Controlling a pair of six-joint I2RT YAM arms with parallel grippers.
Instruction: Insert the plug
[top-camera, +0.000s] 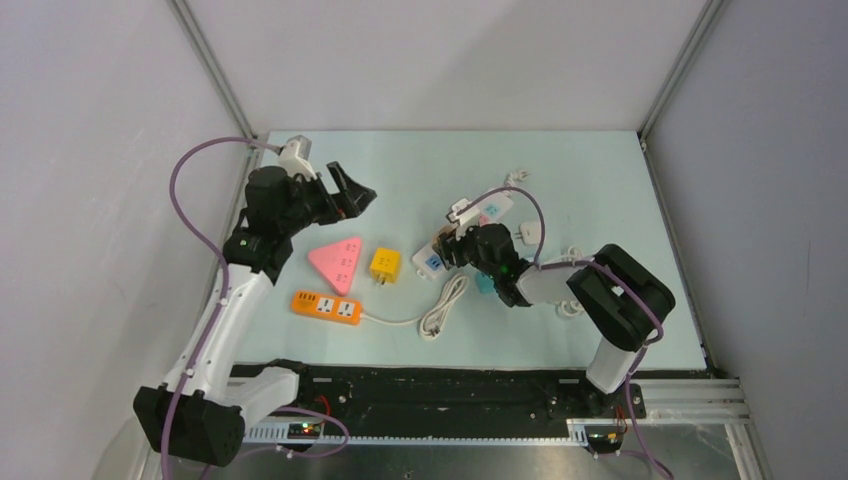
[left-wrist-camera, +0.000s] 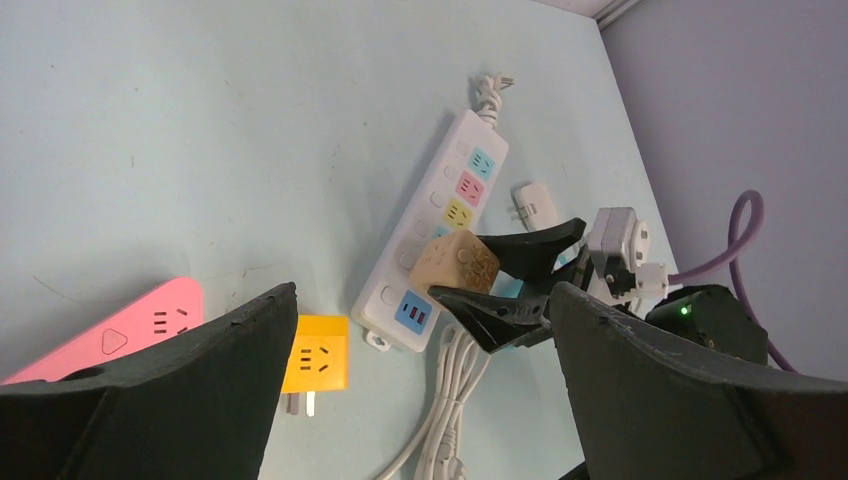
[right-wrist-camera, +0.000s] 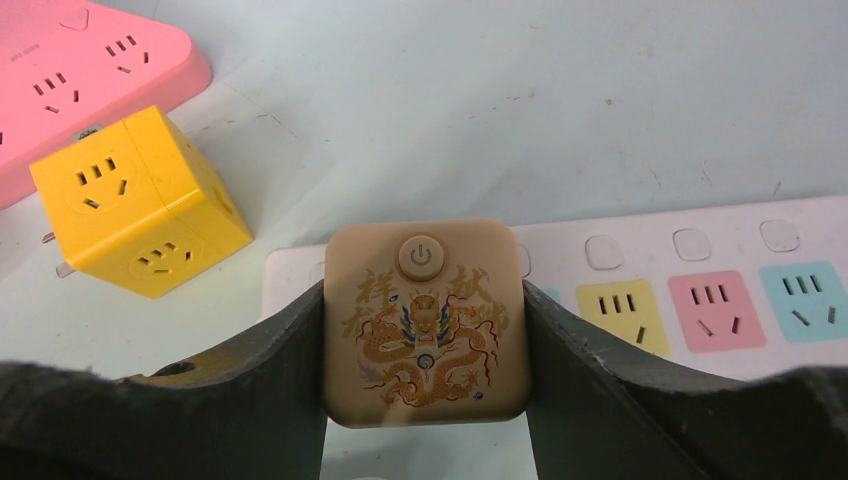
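The right gripper (left-wrist-camera: 465, 270) clamps the tan cube plug (right-wrist-camera: 425, 330) over the white power strip (left-wrist-camera: 440, 200); the left gripper (top-camera: 352, 190) hangs open, well apart. Insertion is in hand: next, align the hidden prongs with 1 free socket and press down.

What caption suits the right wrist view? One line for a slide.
Right hand grips a tan dragon-printed plug cube at the white power strip, yellow cube socket and pink socket nearby.
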